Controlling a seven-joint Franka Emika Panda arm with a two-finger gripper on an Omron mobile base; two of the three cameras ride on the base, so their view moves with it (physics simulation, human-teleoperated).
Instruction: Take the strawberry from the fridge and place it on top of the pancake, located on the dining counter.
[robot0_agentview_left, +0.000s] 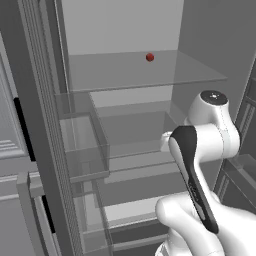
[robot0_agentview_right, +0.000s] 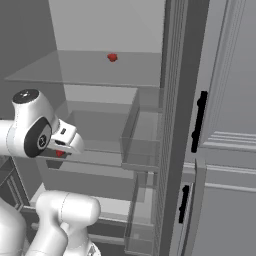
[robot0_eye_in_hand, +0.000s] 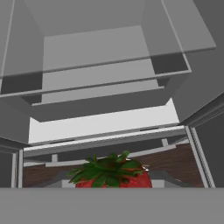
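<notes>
The fridge (robot0_agentview_left: 210, 35) stands open, and my arm is in front of it at the level of its middle shelves. In the hand view a red strawberry (robot0_eye_in_hand: 113, 175) with green leaves sits right at the bottom, between my fingers. From the right base view a bit of the strawberry (robot0_agentview_right: 60, 153) shows under the hand, where my gripper (robot0_agentview_right: 61, 150) is shut on it. The hand hangs in front of the glass shelves (robot0_agentview_right: 100, 150). The pancake and the dining counter are out of view.
A second small red thing (robot0_agentview_left: 149, 57) (robot0_agentview_right: 112, 57) lies on the upper glass shelf. Clear door bins (robot0_agentview_left: 82, 150) (robot0_agentview_right: 142, 140) jut out beside the shelves. Light grey cabinets with black handles (robot0_agentview_right: 200, 122) (robot0_agentview_left: 22, 127) flank the fridge.
</notes>
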